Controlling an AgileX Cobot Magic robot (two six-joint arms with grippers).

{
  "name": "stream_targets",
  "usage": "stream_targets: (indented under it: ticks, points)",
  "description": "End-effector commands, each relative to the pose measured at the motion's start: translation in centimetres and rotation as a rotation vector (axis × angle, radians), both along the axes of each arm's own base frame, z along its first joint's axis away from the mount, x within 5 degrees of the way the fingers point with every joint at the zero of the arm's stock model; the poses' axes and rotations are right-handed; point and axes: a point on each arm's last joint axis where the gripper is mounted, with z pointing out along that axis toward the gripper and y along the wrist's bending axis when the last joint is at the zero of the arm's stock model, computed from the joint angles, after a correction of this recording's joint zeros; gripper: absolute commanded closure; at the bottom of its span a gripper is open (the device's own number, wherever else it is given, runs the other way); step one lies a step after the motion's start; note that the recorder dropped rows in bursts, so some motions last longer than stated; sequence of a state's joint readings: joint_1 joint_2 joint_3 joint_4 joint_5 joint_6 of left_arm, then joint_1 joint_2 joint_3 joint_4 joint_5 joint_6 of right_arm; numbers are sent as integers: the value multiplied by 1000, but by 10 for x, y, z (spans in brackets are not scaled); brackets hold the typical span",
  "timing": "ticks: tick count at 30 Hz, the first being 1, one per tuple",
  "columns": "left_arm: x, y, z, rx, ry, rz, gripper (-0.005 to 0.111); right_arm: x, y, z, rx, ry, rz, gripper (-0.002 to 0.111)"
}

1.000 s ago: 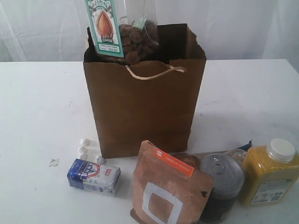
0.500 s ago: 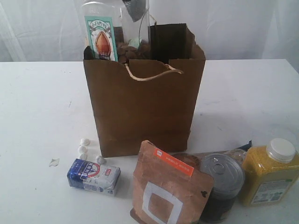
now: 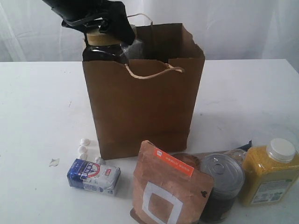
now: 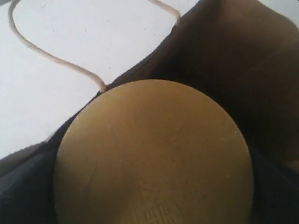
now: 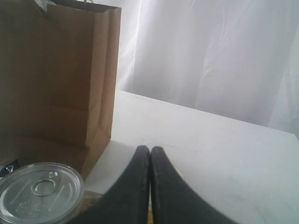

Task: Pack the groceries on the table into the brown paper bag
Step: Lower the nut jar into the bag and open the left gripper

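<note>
A: Left gripper (image 3: 108,29), state?

B: Jaws spread wide, clamped on the top of the clear nut jar with gold lid (image 3: 103,50). The lid (image 4: 154,154) fills the left wrist view.

A: Jar relative to gripper?

B: Directly beneath it, upright, at the left corner of the brown paper bag (image 3: 145,112) mouth. The lid sits just above the rim and the body is inside.

A: Right gripper (image 5: 150,151)?

B: Fingers pressed together, empty, well above the table (image 5: 210,154), just beside the tin can (image 5: 39,191).

A: Outside the bag?

B: Small blue-white packet (image 3: 93,176), brown pouch with white square (image 3: 166,191), tin can and yellow white-capped jar (image 3: 270,172), all on the table in front of it.
</note>
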State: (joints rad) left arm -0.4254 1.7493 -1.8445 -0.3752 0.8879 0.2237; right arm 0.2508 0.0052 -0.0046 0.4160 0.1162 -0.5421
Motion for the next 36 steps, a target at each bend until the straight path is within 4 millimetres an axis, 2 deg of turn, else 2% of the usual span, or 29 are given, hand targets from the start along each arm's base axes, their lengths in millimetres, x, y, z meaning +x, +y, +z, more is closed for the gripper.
stream_targets:
  ticks: [1, 5, 8, 15, 18, 28, 36]
  points:
    - [-3, -3, -1, -32, -6, -6, 107, 0, 0, -1, -3, -7, -5, 108]
    - [-4, -3, -6, -29, 9, -12, 107, 0, 0, -1, -3, -7, -5, 108]
    - [-5, -3, -8, -23, 21, -16, 98, 0, 0, -1, -3, -7, -5, 108]
    - [-8, -2, -10, -2, 50, -48, 50, 0, 0, -1, -3, -7, -5, 108]
    - [-12, -3, -10, -1, 81, -69, 36, 0, 0, -1, -3, -7, -5, 108]
    - [-20, 0, 10, -42, 7, -84, 35, 0, 0, -1, -3, -7, -5, 108]
    - [-17, 4, 5, 39, -20, -93, 35, 0, 0, -1, -3, -7, -5, 108]
